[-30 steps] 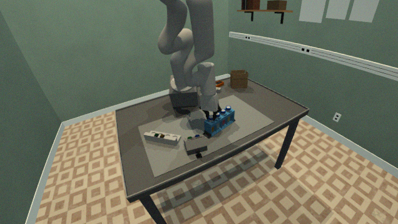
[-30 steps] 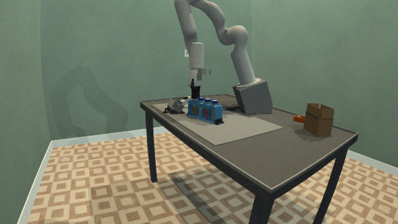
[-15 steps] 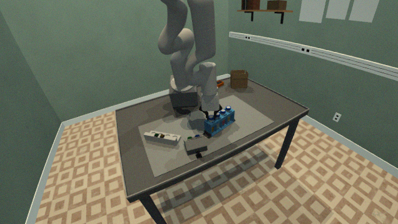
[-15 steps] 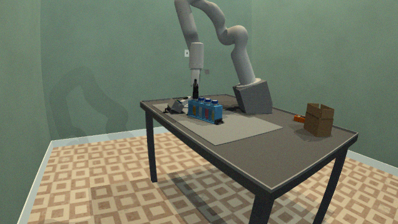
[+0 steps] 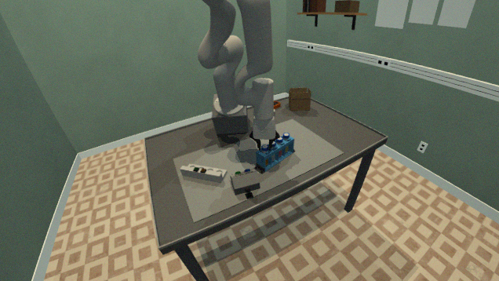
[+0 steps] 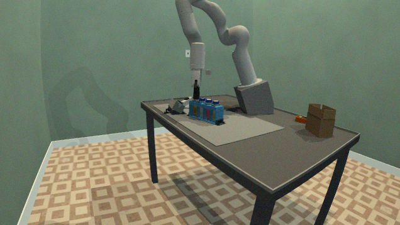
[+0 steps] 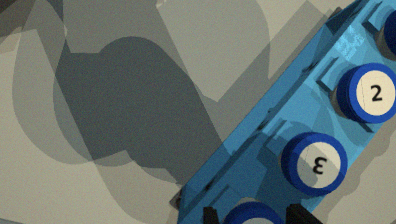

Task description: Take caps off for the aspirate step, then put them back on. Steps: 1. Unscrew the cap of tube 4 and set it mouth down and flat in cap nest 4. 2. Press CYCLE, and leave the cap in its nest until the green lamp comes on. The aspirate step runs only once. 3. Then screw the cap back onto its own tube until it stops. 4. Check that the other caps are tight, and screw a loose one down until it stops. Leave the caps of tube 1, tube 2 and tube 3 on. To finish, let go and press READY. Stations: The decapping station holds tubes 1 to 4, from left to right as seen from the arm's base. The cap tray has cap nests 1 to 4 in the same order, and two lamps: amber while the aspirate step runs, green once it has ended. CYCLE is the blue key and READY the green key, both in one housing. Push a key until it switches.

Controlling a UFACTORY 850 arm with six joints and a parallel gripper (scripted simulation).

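Black-fingered gripper [image 5: 264, 146] [image 6: 196, 96] [image 7: 255, 214], jaws spread, straddled the round blue fourth cap [image 5: 265, 148] [image 7: 251, 207], lower centre of the wrist frame, seated on the blue block-shaped station [image 5: 259, 160] [image 6: 221, 113] [image 7: 290, 97], seemingly lining up to unscrew it!

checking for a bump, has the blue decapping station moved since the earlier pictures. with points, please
No, the blue decapping station [image 5: 275, 155] [image 6: 205, 110] [image 7: 311, 111] stands at the same spot on the grey mat [image 5: 314, 149] [image 6: 248, 129] [image 7: 40, 185].
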